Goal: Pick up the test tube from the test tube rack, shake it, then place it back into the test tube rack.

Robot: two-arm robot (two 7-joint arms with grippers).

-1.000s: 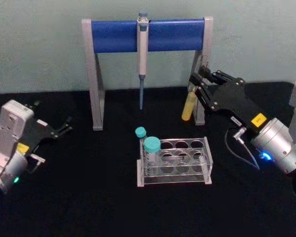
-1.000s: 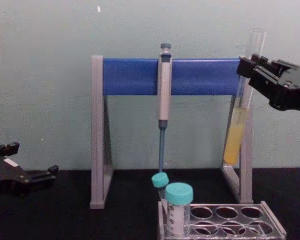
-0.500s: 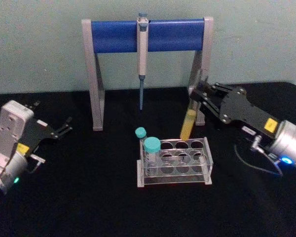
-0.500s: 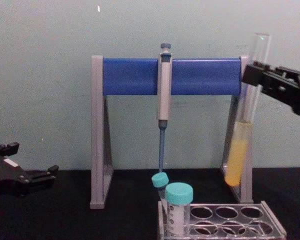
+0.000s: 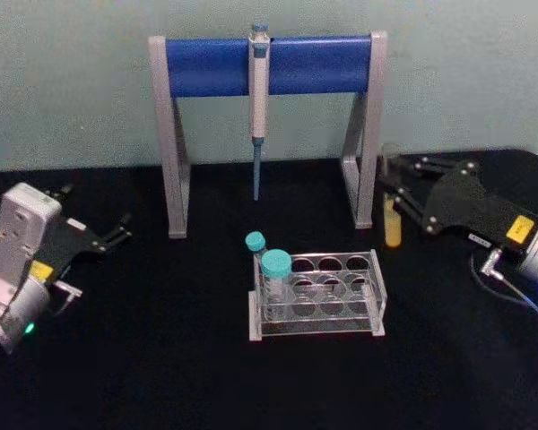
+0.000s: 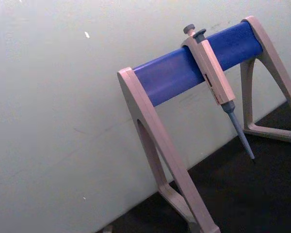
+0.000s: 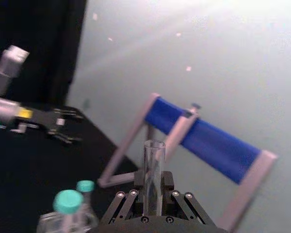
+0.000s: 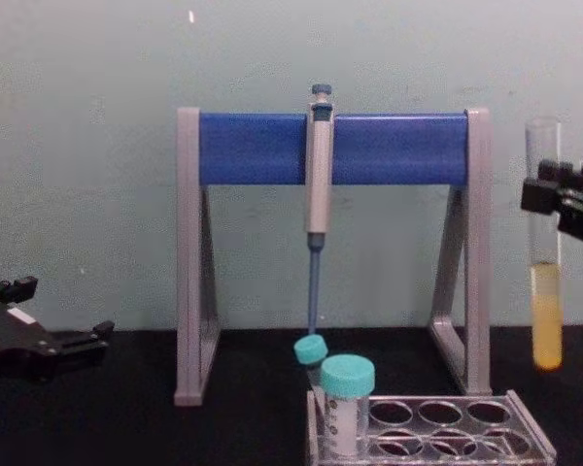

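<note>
Nothing legible anywhere. Small yellow sticker [image 5: 40,269] on housing of left claw [image 5: 97,206], lower left of head view: print too small to read. Another yellow sticker [image 5: 520,227] on housing of right claw [image 5: 393,186], right edge: equally unreadable.

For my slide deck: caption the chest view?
Right gripper holds the test tube upright beside the stand, outside the test tube rack; left gripper parked.

Soft, even light; pale glare across the wall [image 7: 184,39].

Black table [image 5: 161,358] bears test tube rack [image 5: 321,309] and stand [image 5: 316,64].
</note>
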